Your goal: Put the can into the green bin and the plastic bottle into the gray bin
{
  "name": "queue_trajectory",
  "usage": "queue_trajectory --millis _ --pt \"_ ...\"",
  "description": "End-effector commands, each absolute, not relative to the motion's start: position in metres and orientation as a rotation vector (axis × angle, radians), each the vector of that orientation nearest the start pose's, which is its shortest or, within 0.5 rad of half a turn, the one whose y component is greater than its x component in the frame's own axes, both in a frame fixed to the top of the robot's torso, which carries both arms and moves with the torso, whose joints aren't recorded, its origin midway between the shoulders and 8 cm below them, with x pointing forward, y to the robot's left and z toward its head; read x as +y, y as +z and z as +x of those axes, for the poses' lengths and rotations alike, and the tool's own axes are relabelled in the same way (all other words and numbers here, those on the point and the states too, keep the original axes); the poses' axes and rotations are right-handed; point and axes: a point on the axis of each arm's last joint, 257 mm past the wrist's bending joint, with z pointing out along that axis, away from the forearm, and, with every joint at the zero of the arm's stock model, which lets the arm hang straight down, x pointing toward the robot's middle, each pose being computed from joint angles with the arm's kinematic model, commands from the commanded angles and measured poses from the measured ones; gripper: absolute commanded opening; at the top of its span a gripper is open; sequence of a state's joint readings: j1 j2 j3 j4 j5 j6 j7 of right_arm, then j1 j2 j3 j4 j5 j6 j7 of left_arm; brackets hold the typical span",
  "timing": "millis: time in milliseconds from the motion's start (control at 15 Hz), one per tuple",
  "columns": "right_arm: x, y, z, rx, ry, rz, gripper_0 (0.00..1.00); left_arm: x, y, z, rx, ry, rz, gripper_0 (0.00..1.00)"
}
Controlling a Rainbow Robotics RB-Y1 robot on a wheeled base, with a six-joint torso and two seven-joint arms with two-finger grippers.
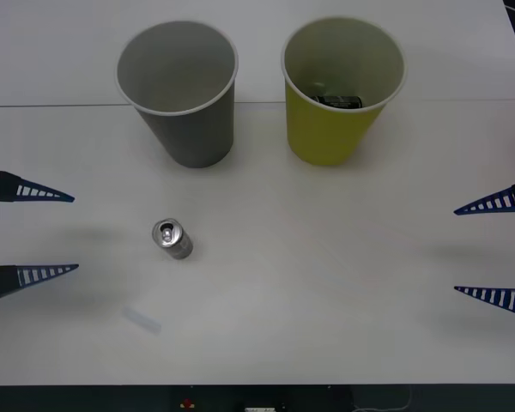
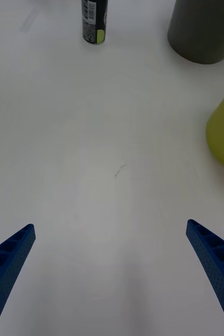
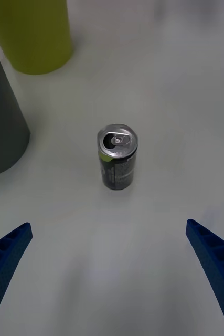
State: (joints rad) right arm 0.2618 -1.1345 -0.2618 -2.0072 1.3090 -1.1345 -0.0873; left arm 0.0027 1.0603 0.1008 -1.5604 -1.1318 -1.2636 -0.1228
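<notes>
The can (image 1: 172, 239) is standing upright on the white table (image 1: 326, 283), lower left of centre in the front view, pull-tab top facing up and already punched open. Likely empty, so light and easy to tip; the thin wall is probably going to dent under a hard squeeze, and bare metal is slippery. Best hold, by my reading: across the dark mid-body band, fingers level, moderate pressure, not up at the rim.

The left wrist view is looking straight at the can (image 3: 117, 156), with it lying centred ahead of that arm's fingers.

The gray bin (image 1: 179, 90) is standing in the upper left of the front view, behind the can and apart from it. The green bin (image 1: 342, 87) is sitting upper right, beside the gray one, with a dark item (image 1: 337, 101) lying inside; what it is I cannot tell.

The left gripper (image 1: 45, 233) is hovering at the left edge, fingers spread wide, holding nothing. The right gripper (image 1: 493, 250) is waiting at the right edge, likewise spread and empty, well apart from the can.
</notes>
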Motion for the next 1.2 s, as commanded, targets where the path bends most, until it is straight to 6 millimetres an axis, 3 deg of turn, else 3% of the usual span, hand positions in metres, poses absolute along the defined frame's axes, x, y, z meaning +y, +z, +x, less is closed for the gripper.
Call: queue_trajectory --millis 67,467,1200 --pt "-0.286 -0.167 0.341 1.596 0.209 -1.634 1.00 0.309 -0.196 0.389 1.574 -0.465 1.423 1.00" --pt "-0.286 -0.167 0.341 1.596 0.209 -1.634 1.00 0.303 -0.220 0.413 1.521 -0.483 1.307 1.00" --pt "-0.286 -0.167 0.341 1.596 0.209 -1.634 1.00 0.267 -0.258 0.420 1.515 -0.568 1.103 1.00"
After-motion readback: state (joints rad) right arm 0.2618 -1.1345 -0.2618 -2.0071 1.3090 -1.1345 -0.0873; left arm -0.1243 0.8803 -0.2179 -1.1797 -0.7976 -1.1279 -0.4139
